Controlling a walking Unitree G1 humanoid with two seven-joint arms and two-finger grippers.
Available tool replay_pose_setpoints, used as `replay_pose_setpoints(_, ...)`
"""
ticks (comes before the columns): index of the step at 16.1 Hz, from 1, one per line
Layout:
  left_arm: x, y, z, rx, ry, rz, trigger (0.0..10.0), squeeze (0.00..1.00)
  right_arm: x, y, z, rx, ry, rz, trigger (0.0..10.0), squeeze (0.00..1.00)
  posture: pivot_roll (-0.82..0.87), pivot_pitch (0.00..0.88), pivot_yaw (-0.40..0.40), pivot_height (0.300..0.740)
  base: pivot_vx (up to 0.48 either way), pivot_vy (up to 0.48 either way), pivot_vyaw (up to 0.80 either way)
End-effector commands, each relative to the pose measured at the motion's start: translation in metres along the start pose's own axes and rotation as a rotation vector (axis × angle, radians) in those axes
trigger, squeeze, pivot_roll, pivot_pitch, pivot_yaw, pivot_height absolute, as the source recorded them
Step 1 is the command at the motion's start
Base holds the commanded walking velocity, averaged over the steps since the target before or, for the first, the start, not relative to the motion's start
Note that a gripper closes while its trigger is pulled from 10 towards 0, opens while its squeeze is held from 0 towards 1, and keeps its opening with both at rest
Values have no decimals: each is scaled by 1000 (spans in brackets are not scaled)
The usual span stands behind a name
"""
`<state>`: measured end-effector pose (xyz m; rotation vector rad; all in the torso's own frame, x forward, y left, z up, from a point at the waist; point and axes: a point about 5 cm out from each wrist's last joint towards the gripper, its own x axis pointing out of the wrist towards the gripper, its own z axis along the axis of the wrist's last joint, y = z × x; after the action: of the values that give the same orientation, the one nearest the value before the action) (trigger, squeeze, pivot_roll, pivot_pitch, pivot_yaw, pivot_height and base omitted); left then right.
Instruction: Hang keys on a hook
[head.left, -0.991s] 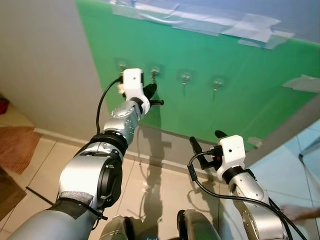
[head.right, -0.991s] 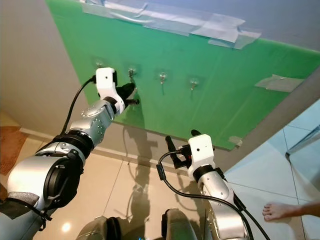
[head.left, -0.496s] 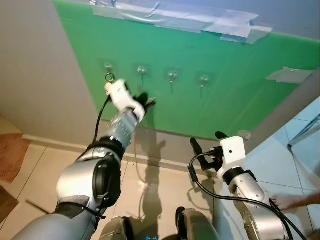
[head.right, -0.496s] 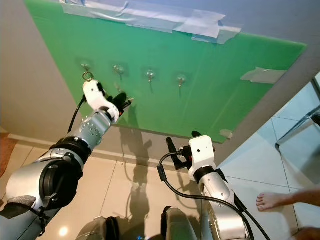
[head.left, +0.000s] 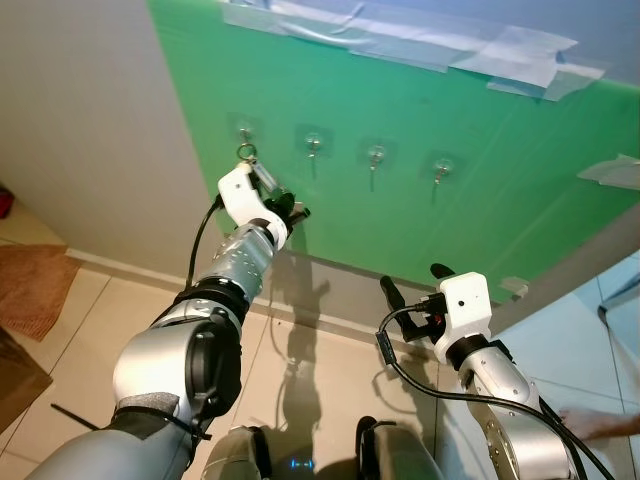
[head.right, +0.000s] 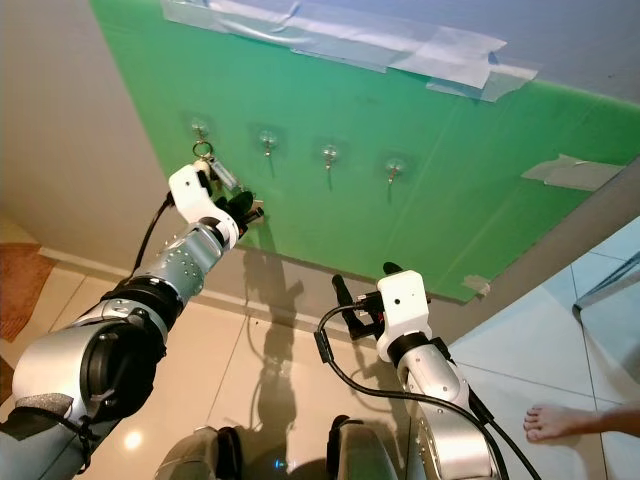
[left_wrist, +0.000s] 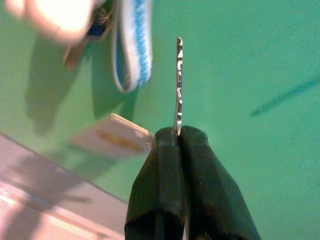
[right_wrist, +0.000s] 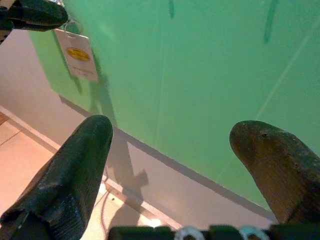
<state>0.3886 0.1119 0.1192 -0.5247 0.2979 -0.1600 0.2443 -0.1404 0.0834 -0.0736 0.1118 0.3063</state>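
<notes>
Four small hooks sit in a row on a green board (head.left: 480, 230). A key ring (head.left: 245, 152) hangs just under the leftmost hook (head.left: 243, 130); whether it rests on the hook I cannot tell. From the ring a strap runs down to my left gripper (head.left: 290, 212), below and right of that hook. In the left wrist view this gripper (left_wrist: 179, 137) is shut on a thin metal key (left_wrist: 179, 82), with a blue lanyard loop (left_wrist: 131, 45) and a white tag (left_wrist: 112, 137) beside it. My right gripper (head.left: 415, 282) stands open lower down, away from the board, holding nothing.
Three more hooks (head.left: 376, 155) to the right are bare. Tape strips (head.left: 450, 50) hold the board's top edge. A grey baseboard (head.left: 340, 285) runs under the board above a tiled floor. A rug (head.left: 35, 290) lies at left; a person's bare foot (head.right: 560, 420) is at right.
The head camera has shifted and come back. My left gripper has moved from beside the second hook to below the first, and the key ring now sits at the leftmost hook. The right gripper has stayed put.
</notes>
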Motion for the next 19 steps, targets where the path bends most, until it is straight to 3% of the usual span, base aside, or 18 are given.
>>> replay_pose_setpoints(1,0,-4,-2,196,3,-11,0,0,-4,0,0,-1,6,0,10000,0,-245,158,3,710,0,0,0)
replay_pose_setpoints(2,1,-11,-5,424,2,-44,0,0,-4,1,0,0,6,0,10000,0,-244,157,5,710,0,0,0)
replay_pose_setpoints(4,2,-28,-9,703,-4,-128,0,0,-4,1,0,1,6,1,10000,0,-244,157,5,710,0,0,0)
replay_pose_setpoints(5,3,-37,-10,803,-20,-166,0,0,-4,1,-1,1,6,1,10000,0,-242,153,7,710,0,0,0)
replay_pose_setpoints(7,4,-49,-5,884,-59,-202,0,0,-3,1,-1,2,6,1,10000,0,-242,148,11,710,0,0,0)
replay_pose_setpoints(14,5,-64,16,949,-165,-226,0,0,-3,2,-3,7,6,-7,10000,0,-248,143,17,710,0,0,0)
replay_pose_setpoints(17,6,-68,28,926,-203,-220,0,0,-3,2,-2,7,6,-8,10000,0,-250,147,17,710,0,0,0)
replay_pose_setpoints(19,6,-64,39,861,-232,-182,0,0,-3,2,-2,7,7,-7,10000,0,-250,147,17,710,0,0,0)
